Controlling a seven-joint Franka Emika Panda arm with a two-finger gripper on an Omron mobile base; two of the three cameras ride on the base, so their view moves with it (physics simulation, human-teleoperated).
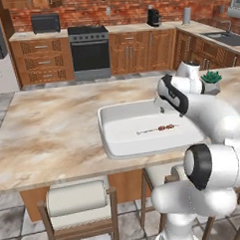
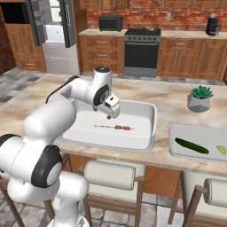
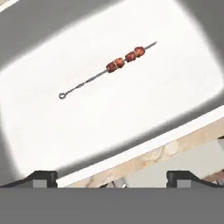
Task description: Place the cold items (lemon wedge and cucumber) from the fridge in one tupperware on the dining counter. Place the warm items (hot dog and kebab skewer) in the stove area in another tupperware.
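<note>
A kebab skewer (image 1: pixel 160 128) (image 2: pixel 117 127) (image 3: pixel 114 65) with red-brown chunks lies alone on the floor of a wide white tupperware (image 1: pixel 107 142) (image 2: pixel 151 119) (image 3: pixel 65 131) on the dining counter (image 1: pixel 52 125) (image 2: pixel 175 95). My gripper (image 2: pixel 109 116) (image 3: pixel 111 178) hangs just above the tupperware, open, with nothing between its fingers. It stands above the skewer, slightly toward the container's near rim. A second tupperware (image 2: pixel 177 150) at the right holds the dark green cucumber (image 2: pixel 191 146) and the pale lemon wedge (image 2: pixel 221 150). The hot dog is out of view.
A potted plant (image 1: pixel 211 81) (image 2: pixel 200 98) stands on the counter behind the second tupperware. Padded stools (image 1: pixel 78 199) (image 2: pixel 109 175) line the counter's near side. Across the aisle are the black stove (image 1: pixel 89 51) (image 2: pixel 142 51), a microwave (image 2: pixel 111 22) and the fridge (image 2: pixel 55 31) with its doors open.
</note>
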